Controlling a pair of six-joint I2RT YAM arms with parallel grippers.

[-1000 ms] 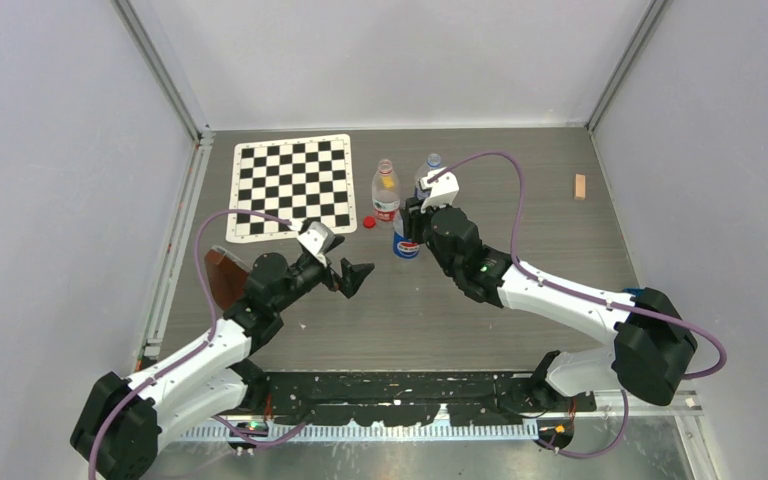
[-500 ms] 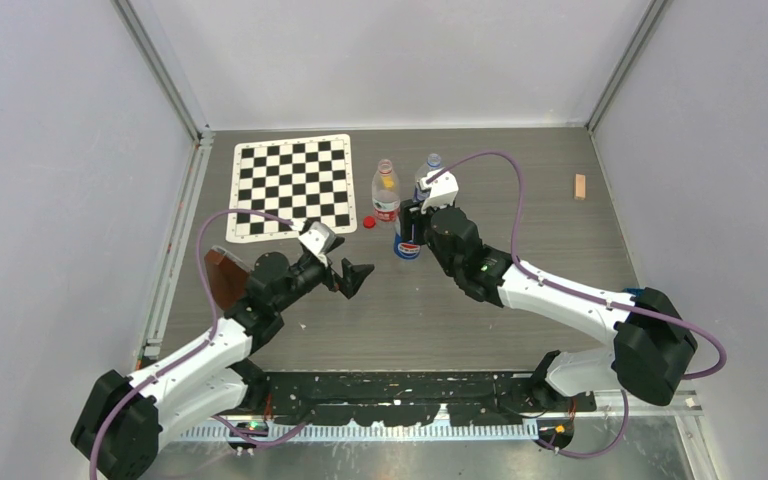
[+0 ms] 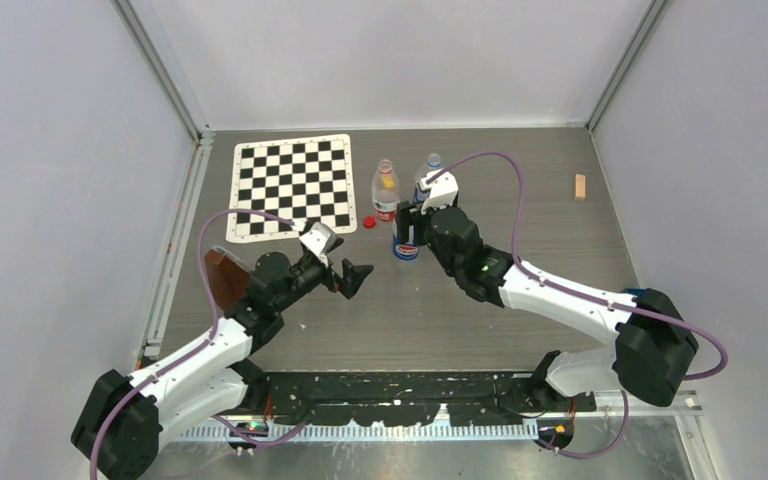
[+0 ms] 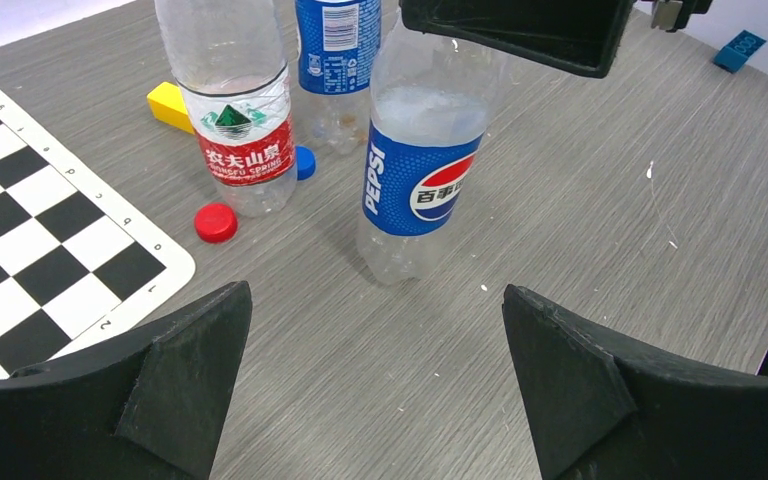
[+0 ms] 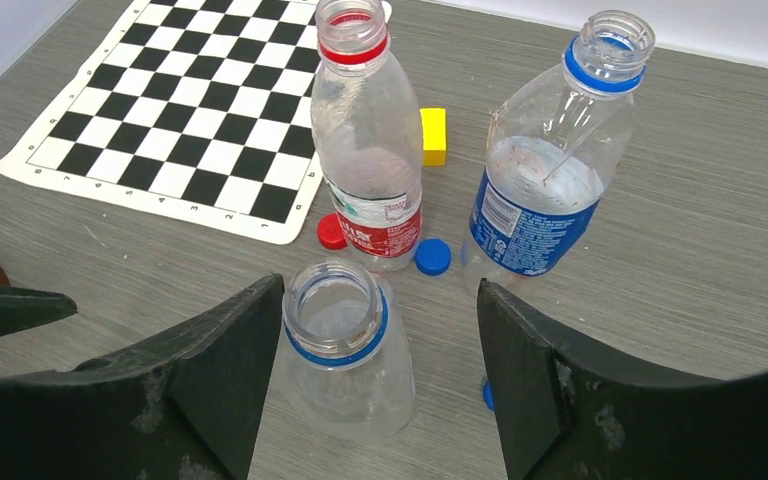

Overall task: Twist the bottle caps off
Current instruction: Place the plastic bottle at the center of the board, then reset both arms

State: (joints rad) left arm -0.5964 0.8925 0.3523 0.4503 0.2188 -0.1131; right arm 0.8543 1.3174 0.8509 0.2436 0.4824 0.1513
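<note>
I am reading the right gripper (image 5: 380, 285) as open, its fingers standing either side of the uncapped neck of the Pepsi bottle (image 5: 345, 350). The left gripper (image 4: 375, 292) is hanging wide open, apart from the bottles. The red cap (image 5: 331, 231) and a blue cap (image 5: 432, 256) are lying on the table (image 5: 660, 250) beside the red-label bottle (image 5: 368, 150).

Bottles (image 3: 386, 190) cluster at frame centre on the table (image 3: 520, 336), right of the chessboard (image 3: 293, 186); caps (image 5: 432, 256) lie at their bases.
</note>
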